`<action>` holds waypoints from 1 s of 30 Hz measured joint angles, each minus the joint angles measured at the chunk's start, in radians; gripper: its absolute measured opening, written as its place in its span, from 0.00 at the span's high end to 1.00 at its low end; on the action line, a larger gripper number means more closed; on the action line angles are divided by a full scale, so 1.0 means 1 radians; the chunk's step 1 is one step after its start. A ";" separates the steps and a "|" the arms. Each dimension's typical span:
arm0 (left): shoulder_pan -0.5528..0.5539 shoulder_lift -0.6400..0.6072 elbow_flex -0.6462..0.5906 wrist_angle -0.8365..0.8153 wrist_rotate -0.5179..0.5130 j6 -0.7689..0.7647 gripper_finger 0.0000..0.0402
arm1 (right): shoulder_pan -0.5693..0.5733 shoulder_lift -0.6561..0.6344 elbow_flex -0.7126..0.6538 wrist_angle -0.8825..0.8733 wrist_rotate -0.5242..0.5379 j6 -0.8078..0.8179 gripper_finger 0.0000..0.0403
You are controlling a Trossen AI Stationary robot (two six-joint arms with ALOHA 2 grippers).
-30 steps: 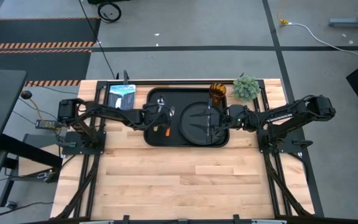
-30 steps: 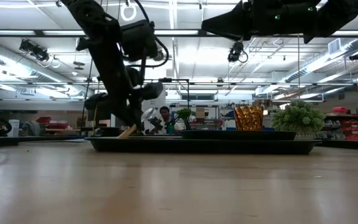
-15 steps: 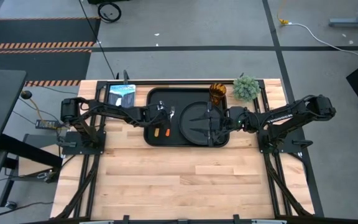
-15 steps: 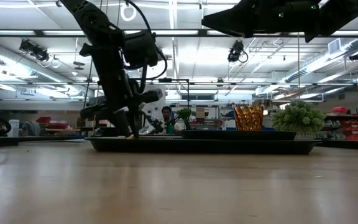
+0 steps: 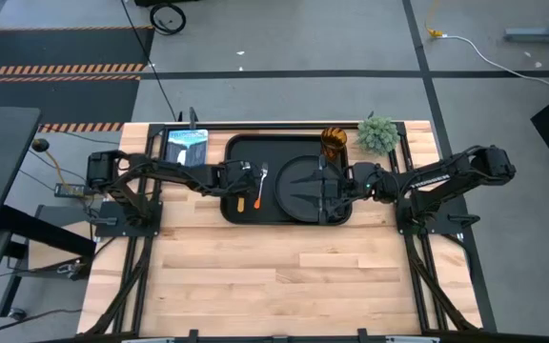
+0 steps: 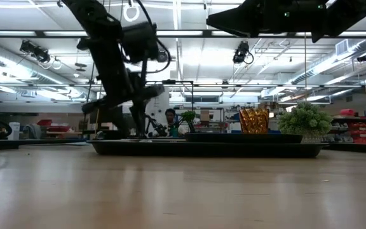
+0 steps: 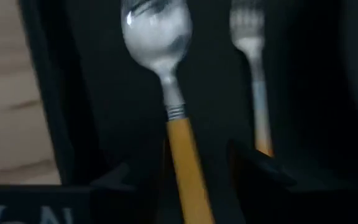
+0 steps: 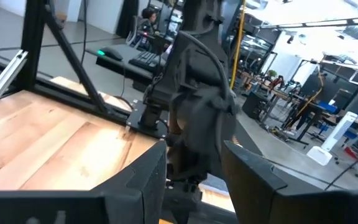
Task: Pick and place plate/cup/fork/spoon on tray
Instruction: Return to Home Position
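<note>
The black tray [image 5: 246, 152] lies at the table's far middle with the round black plate [image 5: 298, 183] on its right half. The spoon [image 7: 179, 112] and the fork [image 7: 253, 74] lie side by side on the tray's left floor, bowl and tines toward the far edge. My left gripper [image 7: 194, 183] hovers open over the spoon's orange handle, one finger on either side, with gaps showing. The amber cup [image 5: 335, 141] stands at the tray's far right corner. My right gripper [image 5: 332, 186] waits open above the plate's right part, holding nothing.
A small green plant [image 5: 376, 133] stands beyond the tray's far right corner. A blue and white pack [image 5: 187, 145] lies at the far left. The near half of the wooden table [image 5: 274, 276] is bare. A person [image 6: 169, 117] sits far behind in the room.
My left gripper has come down with the spoon, which hung slanted with its handle end on the tray, and has opened. The spoon now lies flat on the tray next to the fork. The gripper has drawn back slightly toward the table's near side.
</note>
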 joint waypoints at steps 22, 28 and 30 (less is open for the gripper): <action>-0.177 -0.300 0.000 0.003 -0.178 0.860 0.57 | -0.268 -0.246 -0.197 0.029 -0.110 0.372 0.60; -0.251 -0.334 0.001 0.006 -0.178 0.886 0.57 | -0.341 -0.300 -0.376 0.305 -0.109 0.443 0.60; -0.279 -0.355 -0.003 -0.012 -0.178 0.912 0.57 | -0.367 -0.323 -0.419 0.376 -0.109 0.466 0.60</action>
